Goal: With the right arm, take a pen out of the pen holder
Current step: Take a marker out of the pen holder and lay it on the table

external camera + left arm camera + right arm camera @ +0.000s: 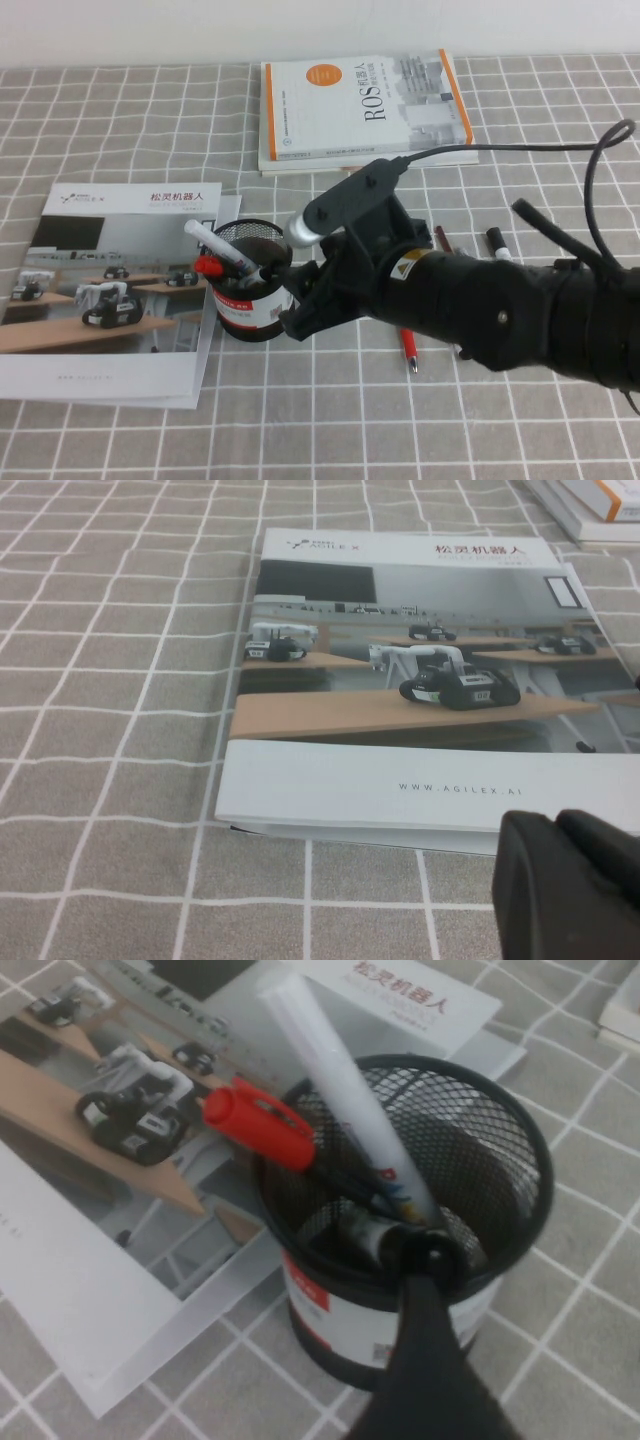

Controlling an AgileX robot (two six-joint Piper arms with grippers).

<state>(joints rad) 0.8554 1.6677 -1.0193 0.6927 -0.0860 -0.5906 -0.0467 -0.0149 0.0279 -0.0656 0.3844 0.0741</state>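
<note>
Covering the whole table is a grey tablecloth (100, 440) ruled with white lines into squares, and it lies flat with no bare tabletop showing. Behind the far edge a plain white wall (120, 30) closes off the room.

At the back of the cloth lies a white-and-orange ROS book (360, 110), face up on another of the same size. On the robot's left lies an AgileX brochure (110, 290), its cover a photo of small tracked robots on wooden benches.

The black mesh pen holder (250, 315), banded with a white and red label, stands upright at the brochure's right edge. Inside it lean a white marker (225, 248), a red-capped pen (208, 266) and a black pen (258, 275).

The right gripper (292, 298) sits at the holder's rim on the side towards the robot's right. Its jaws are closed together at the black pen's end. In the right wrist view the dark fingers reach up to the black pen's end at the rim.

On the cloth beyond the right arm lie a loose red pen (409, 350), a dark red pen (441, 238) and a black-capped marker (497, 245).

The left gripper (570, 890) shows only as a dark block in its own wrist view, low over the cloth just beside the brochure's near edge. Whether it is wide or narrow cannot be told.
</note>
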